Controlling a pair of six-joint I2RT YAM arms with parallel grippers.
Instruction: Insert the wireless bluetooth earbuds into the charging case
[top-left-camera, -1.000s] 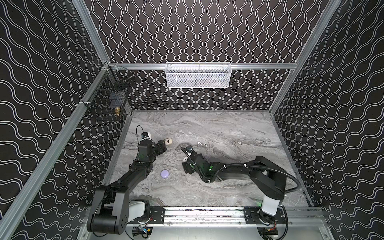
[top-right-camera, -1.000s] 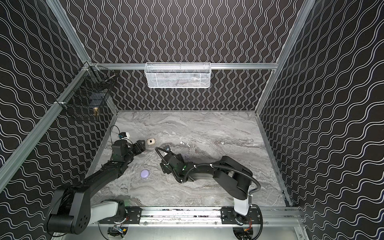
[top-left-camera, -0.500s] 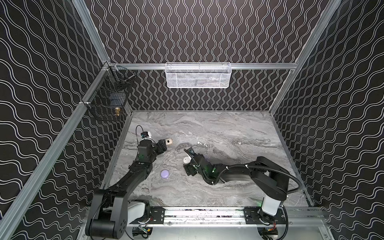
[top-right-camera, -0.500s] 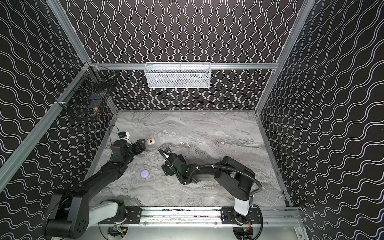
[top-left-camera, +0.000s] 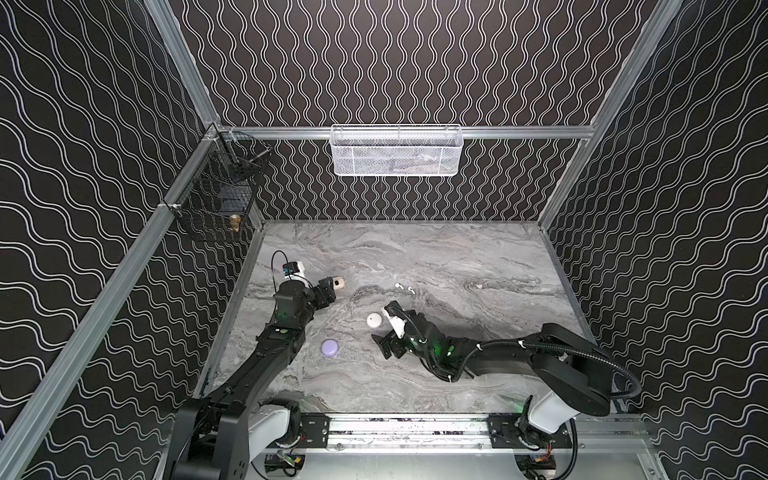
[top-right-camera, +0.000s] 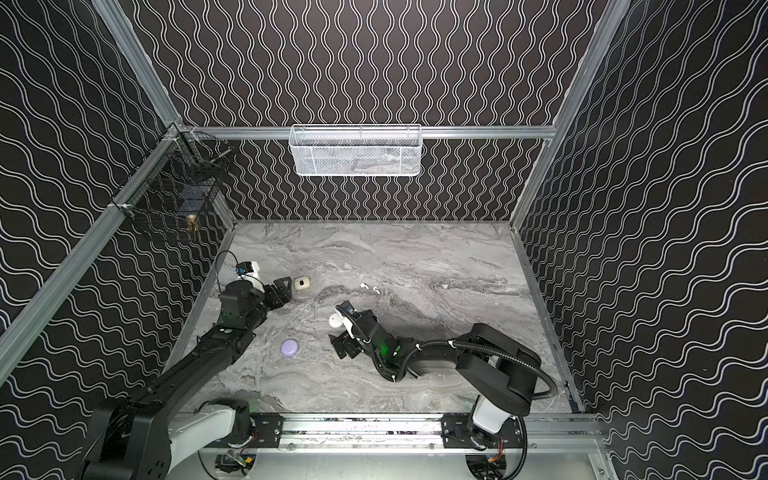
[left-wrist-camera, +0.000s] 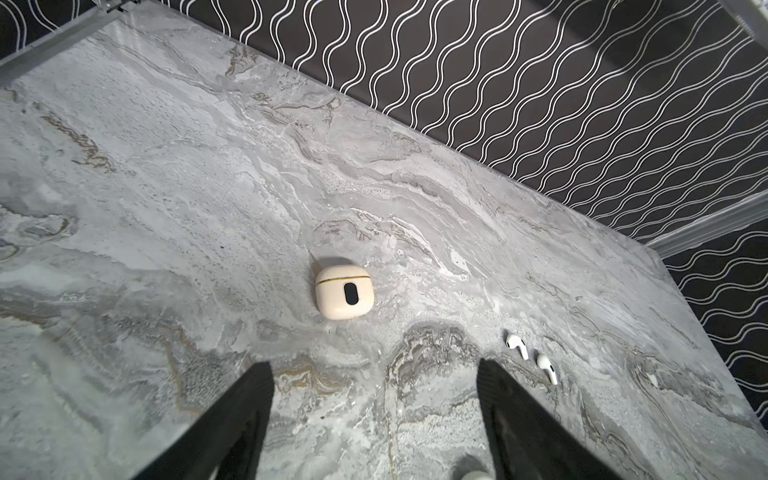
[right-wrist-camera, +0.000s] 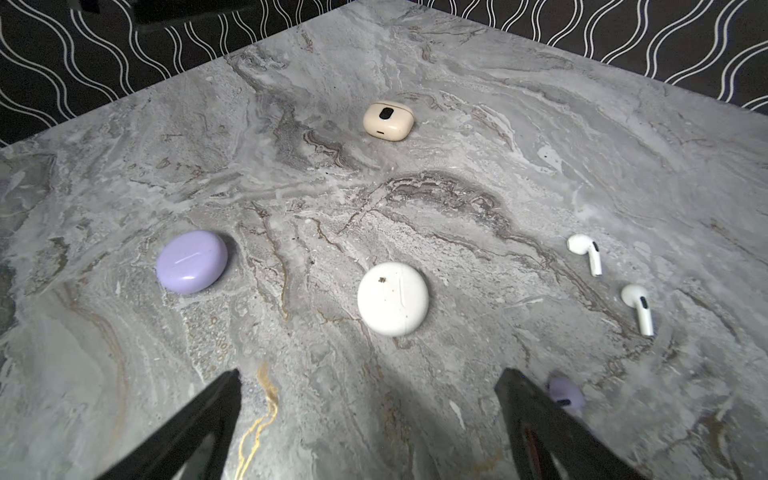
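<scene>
Three shut charging cases lie on the marble table: a cream one (top-left-camera: 338, 283) (left-wrist-camera: 344, 293), a round white one (top-left-camera: 374, 320) (right-wrist-camera: 392, 298) and a lilac one (top-left-camera: 330, 347) (right-wrist-camera: 192, 262). Two white wireless bluetooth earbuds (top-left-camera: 399, 286) (right-wrist-camera: 584, 249) (right-wrist-camera: 636, 303) lie side by side further back. A lilac bud (right-wrist-camera: 565, 392) sits just outside one right finger. My left gripper (top-left-camera: 328, 291) (left-wrist-camera: 374, 365) is open and empty, just short of the cream case. My right gripper (top-left-camera: 384, 347) (right-wrist-camera: 370, 372) is wide open and empty, a little back from the white case.
A white mesh basket (top-left-camera: 397, 151) hangs on the back wall and a black wire basket (top-left-camera: 220, 203) on the left wall. A small pale bit (top-left-camera: 478, 286) lies further right on the table. The metal rail (top-left-camera: 415, 428) runs along the front edge.
My right gripper has opened wider and drawn back from the white case, which now lies free on the table. The left arm has hardly moved.
</scene>
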